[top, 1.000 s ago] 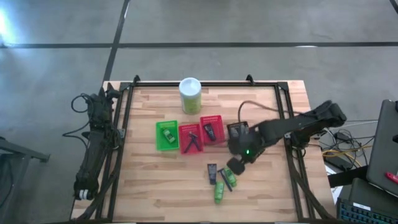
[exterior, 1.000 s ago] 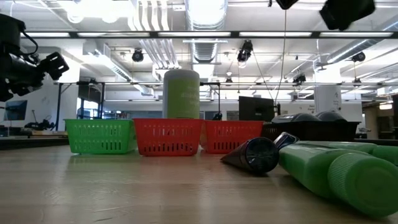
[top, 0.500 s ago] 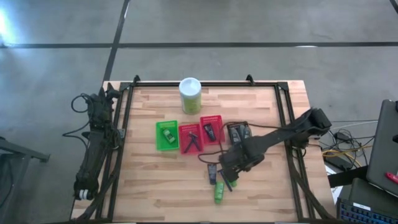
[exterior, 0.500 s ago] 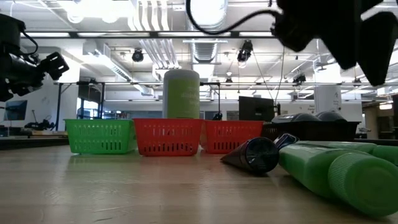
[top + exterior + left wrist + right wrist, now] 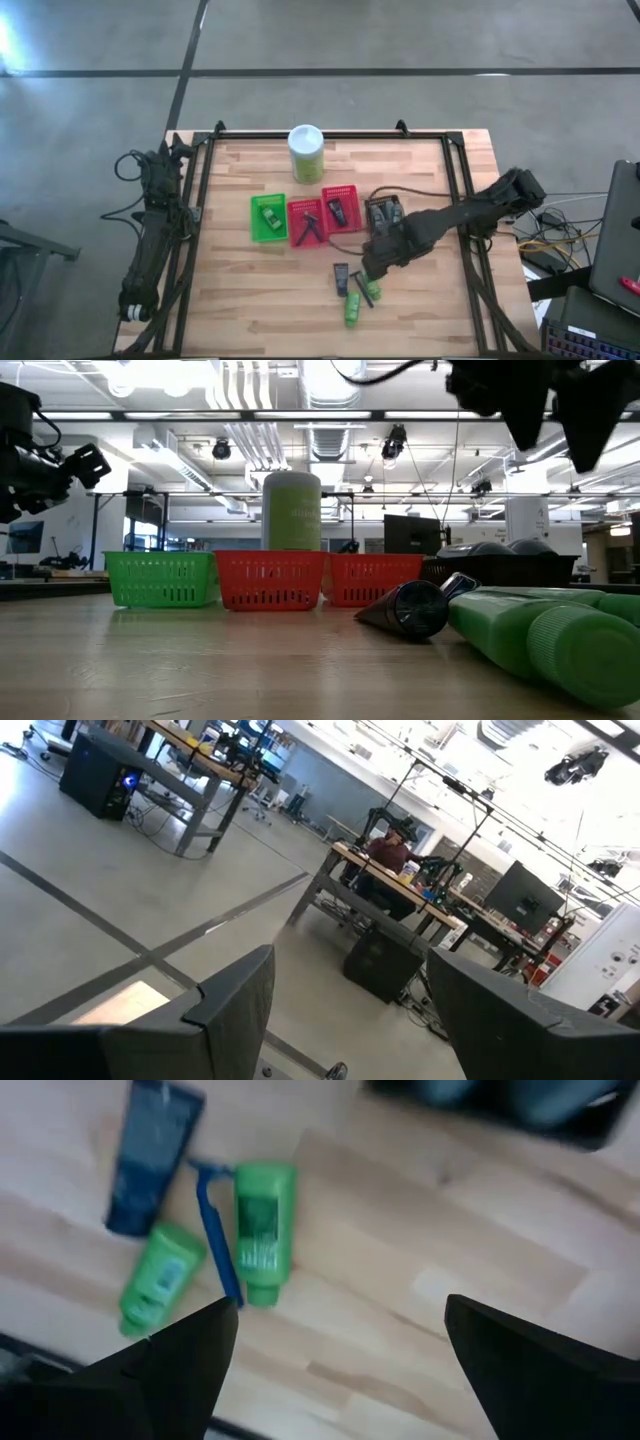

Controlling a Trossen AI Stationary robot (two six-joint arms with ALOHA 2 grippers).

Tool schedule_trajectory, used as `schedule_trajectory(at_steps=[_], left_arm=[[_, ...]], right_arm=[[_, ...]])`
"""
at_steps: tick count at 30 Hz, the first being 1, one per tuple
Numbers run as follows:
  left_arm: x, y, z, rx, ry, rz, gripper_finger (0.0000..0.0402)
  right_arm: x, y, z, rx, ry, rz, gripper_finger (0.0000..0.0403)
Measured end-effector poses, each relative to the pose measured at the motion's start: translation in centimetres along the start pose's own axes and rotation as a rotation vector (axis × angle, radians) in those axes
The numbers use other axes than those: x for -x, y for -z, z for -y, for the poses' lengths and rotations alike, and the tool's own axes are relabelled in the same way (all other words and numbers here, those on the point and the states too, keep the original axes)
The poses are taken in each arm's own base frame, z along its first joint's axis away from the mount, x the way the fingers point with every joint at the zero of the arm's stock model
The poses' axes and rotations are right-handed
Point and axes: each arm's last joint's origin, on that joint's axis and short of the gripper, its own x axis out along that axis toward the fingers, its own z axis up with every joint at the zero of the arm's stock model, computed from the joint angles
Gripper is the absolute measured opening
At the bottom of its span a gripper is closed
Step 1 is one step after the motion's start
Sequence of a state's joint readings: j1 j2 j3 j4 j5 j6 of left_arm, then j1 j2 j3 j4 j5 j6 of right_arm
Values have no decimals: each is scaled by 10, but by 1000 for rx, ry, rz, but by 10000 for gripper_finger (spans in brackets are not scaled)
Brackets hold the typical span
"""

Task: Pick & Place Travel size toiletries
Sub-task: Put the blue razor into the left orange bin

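Hovering above the bench [image 5: 250,300], the right gripper [image 5: 372,262] has its fingers spread wide and holds nothing; it hangs over the loose cluster of toiletries near the bench's front edge. Directly below it, seen past its fingers, lie two bright green mini tubes [image 5: 263,1230] [image 5: 157,1278], a blue razor [image 5: 215,1240] lying between them, and a dark flat tube [image 5: 152,1160] beside the razor's head. Nothing stands between the gripper and these items. Just behind the gripper sits a dark mesh basket [image 5: 384,211] holding dark bottles. Next in the row are two red baskets [image 5: 340,208] [image 5: 307,221], each with dark items inside, then a green basket [image 5: 267,218] containing a green tube. A tall pale-green canister [image 5: 305,152] with a white lid stands behind the row. The left gripper [image 5: 350,1010], partly open and empty, is parked off the bench's left side, facing the room.
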State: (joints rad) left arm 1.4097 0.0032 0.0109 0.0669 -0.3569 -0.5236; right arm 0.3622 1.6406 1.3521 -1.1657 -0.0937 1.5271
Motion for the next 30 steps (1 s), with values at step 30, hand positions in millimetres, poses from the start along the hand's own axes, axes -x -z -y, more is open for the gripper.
schedule_trajectory(at_steps=[30], left_arm=[[0, 0, 0, -1, -1, -3, 267]], right_arm=[[34, -5, 33, 313, -13, 182, 358]])
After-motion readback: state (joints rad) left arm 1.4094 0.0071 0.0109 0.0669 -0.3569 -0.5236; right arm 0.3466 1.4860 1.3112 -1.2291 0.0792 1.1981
